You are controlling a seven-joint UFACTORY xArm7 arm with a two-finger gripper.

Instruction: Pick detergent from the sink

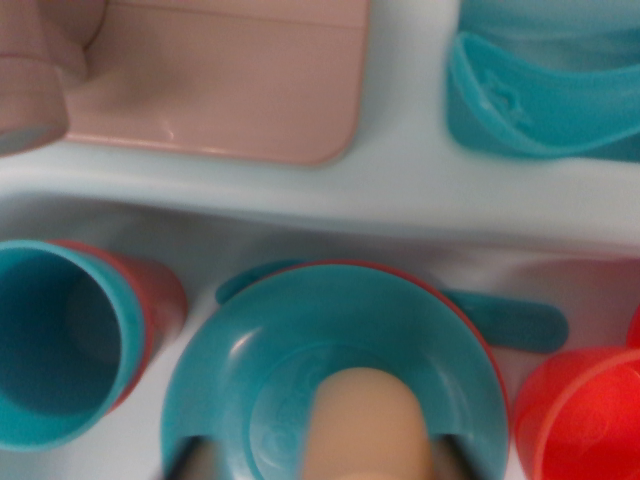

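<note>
One blurred wrist view is all I have. The detergent, a beige rounded plastic bottle, sits at bottom centre inside a teal plastic bowl in the pale sink. My gripper shows only as dark finger tips flanking the bottle; I cannot tell whether they pinch it. A teal cup lies at the wrist view's left, a red cup at its right.
</note>
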